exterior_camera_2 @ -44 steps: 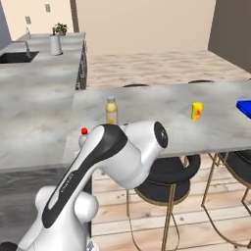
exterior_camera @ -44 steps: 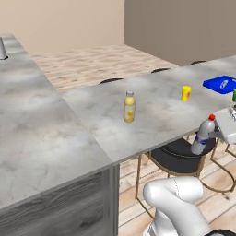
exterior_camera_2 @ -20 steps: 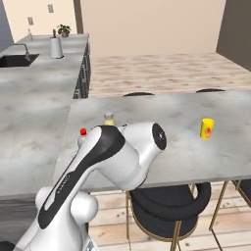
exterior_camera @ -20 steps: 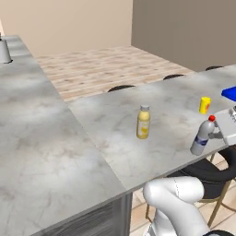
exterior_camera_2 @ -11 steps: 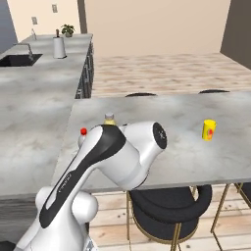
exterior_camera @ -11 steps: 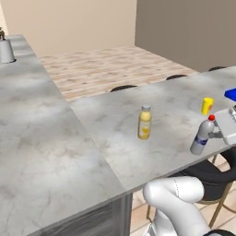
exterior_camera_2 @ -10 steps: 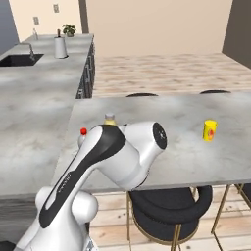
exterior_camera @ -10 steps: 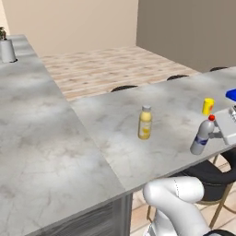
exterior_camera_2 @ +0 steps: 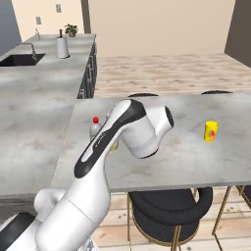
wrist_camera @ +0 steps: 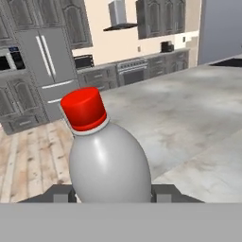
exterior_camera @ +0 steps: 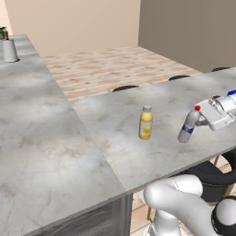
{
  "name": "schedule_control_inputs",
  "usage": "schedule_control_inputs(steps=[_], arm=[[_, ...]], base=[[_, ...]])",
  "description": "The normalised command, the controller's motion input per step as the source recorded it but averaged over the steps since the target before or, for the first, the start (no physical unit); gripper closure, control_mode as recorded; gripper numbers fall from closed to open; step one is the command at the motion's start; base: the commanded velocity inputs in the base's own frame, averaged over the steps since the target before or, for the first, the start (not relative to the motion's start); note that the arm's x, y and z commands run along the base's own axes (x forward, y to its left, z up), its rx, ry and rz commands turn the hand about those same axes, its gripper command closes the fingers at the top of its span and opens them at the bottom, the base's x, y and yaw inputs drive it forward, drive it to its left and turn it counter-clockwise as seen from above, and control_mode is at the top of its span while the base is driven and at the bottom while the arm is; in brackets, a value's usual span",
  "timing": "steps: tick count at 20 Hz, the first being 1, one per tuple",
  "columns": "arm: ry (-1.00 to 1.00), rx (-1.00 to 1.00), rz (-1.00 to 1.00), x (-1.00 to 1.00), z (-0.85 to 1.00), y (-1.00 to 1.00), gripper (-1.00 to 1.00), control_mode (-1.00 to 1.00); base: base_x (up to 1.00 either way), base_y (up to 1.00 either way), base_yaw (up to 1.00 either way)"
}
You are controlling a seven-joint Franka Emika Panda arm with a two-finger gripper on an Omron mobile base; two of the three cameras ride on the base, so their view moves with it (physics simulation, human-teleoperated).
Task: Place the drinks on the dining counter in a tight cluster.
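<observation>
The slim silver-grey bottle with a red cap (exterior_camera: 188, 126) leans a little, its bottom up in the air above the light-grey marbled desk (exterior_camera: 115, 138). The claw (exterior_camera: 203, 120) is closed tight around its upper part, one dark finger (wrist_camera: 61, 193) on each side of the round silver body (wrist_camera: 108, 165). In the right base view the red cap (exterior_camera_2: 95, 119) peeks out just left of the white arm (exterior_camera_2: 122, 137).

The wider yellow bottle with a pale cap (exterior_camera: 145, 122) stands upright on the same desk, near the silver bottle and to its left, not touching it. It is about midway between the front and back edges.

A small yellow cup-shaped thing with a red mark (exterior_camera_2: 211, 131) stands on the desk well apart from the bottles, towards the right end.

A black round stool with gold legs (exterior_camera_2: 169, 208) sits under the front edge of the desk. Far back on another grey top are a white paper roll (exterior_camera_2: 61, 47), a little green plant (exterior_camera_2: 71, 29) and a sink (exterior_camera_2: 17, 59).
</observation>
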Motion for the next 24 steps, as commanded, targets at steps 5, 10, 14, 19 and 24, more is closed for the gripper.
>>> schedule_control_inputs(steps=[5, 10, 14, 19, 24], arm=[[0.09, 0.0, 0.12, 1.0, -0.22, -0.53, 1.0, -1.0], [0.11, -0.01, 0.03, 0.81, -0.27, -0.57, 1.0, -1.0], [0.0, -0.01, -0.03, 0.24, -0.06, 0.0, 1.0, -1.0], [-0.04, 0.0, 0.0, 0.1, -0.11, 0.18, 1.0, -1.0], [-0.13, 0.0, 0.0, 0.0, -0.41, 0.25, 1.0, -1.0]], base=[[0.0, 0.0, 0.0], [0.0, 0.0, 0.0], [0.0, 0.0, 0.0], [0.0, 0.0, 0.0], [0.0, 0.0, 0.0]])
